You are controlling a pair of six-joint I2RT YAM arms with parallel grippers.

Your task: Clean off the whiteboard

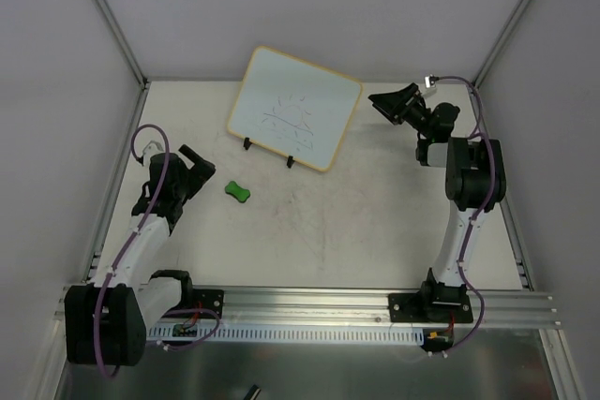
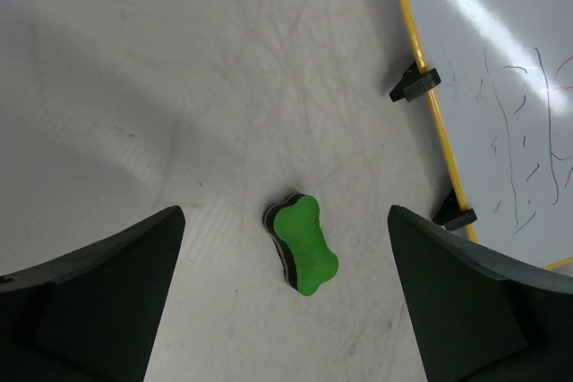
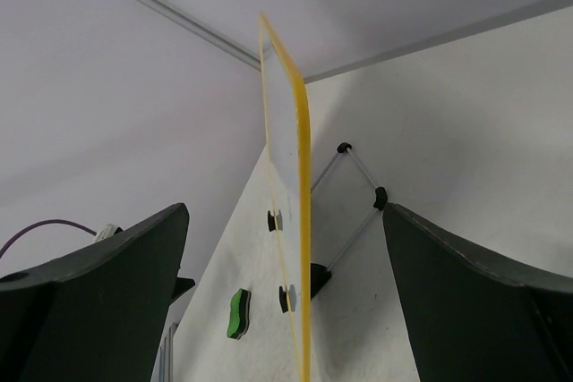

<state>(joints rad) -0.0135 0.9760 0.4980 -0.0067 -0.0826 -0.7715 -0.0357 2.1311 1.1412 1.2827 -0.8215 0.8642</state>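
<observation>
Nothing looks wiped yet; the whiteboard point(image 1: 295, 108) carries thin scribbles across its middle; picking up the eraser point(image 1: 238, 191) and all the rubbing are left. The board stands at 12 o'clock on the table point(image 1: 375, 222), yellow-rimmed, leaning back on two black feet. The left gripper point(image 1: 199, 166), fingers wide apart, is at the eraser's 9 o'clock; the right gripper point(image 1: 389, 102), also spread and holding nothing, is at the board's 3 o'clock.

Scuffed white table point(image 1: 375, 222), grey walls point(image 1: 309, 7)
</observation>
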